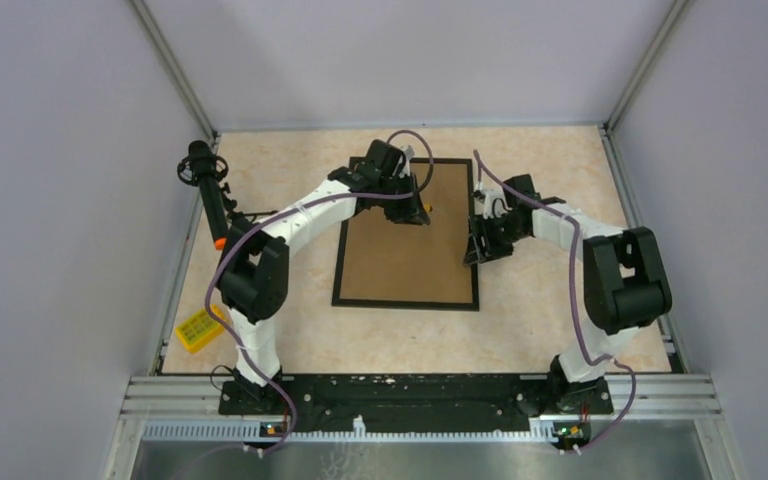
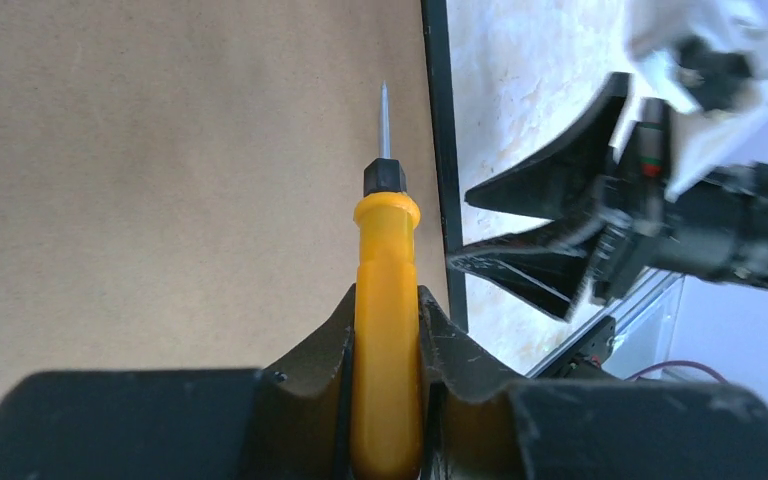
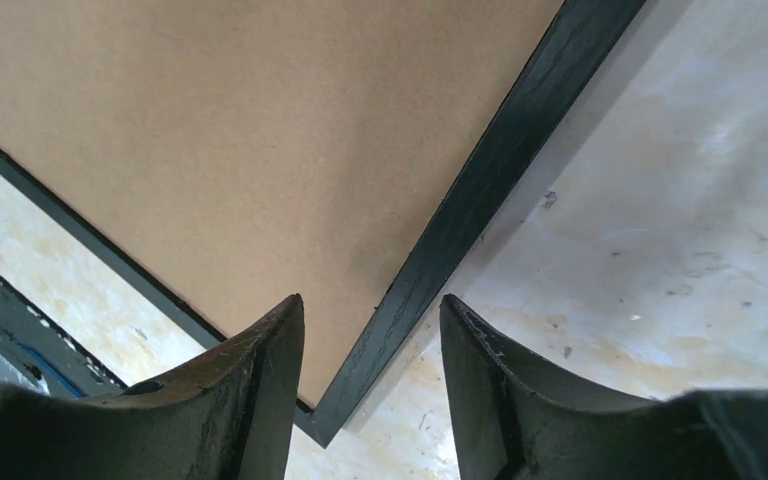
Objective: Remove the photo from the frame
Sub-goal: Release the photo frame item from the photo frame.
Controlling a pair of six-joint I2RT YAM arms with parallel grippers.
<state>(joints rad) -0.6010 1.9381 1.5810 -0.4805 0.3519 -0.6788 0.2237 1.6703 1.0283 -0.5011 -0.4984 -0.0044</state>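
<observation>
Far left, top view: one yellow block [image 1: 197, 330] near the table [image 1: 550, 320] edge and one black tool [image 1: 203, 172] with an orange tip, both well apart from the work. Next, the left gripper [image 2: 387, 305] is clamped on the yellow handle of one screwdriver [image 2: 387, 225]. The thin metal tip points along the backing board [image 2: 160, 180], just inside the right-hand black border; contact with the board can't be told. Centre: one frame [image 1: 338, 262] lies flat on the table, face down, brown back up, long side running away from the arm bases. The photo isn't visible in any view. It is likely under the backing board, so count one assumed, none seen. No clips or tabs can be made out on the back; too small to tell. Right: the right gripper [image 3: 370, 300] has its jaws apart, one finger [image 3: 260, 380] over the board side and the other over the table side, straddling the frame's right border near the near corner; gripping nothing, touch unclear. Handling guess: the frame is stiff, flat and far wider than either gripper, so take it only by the thin border edge or pin it down. It may hold glass, so treat it as fragile and don't twist. The board looks rigid but thin and should pry up at an edge with the screwdriver tip. The photo should be light, floppy and easy to crease or scratch, so pinch it at the white margin or a corner, not across the middle. Tally: two grippers, one frame, one board, one screwdriver, one block, one black tool.
</observation>
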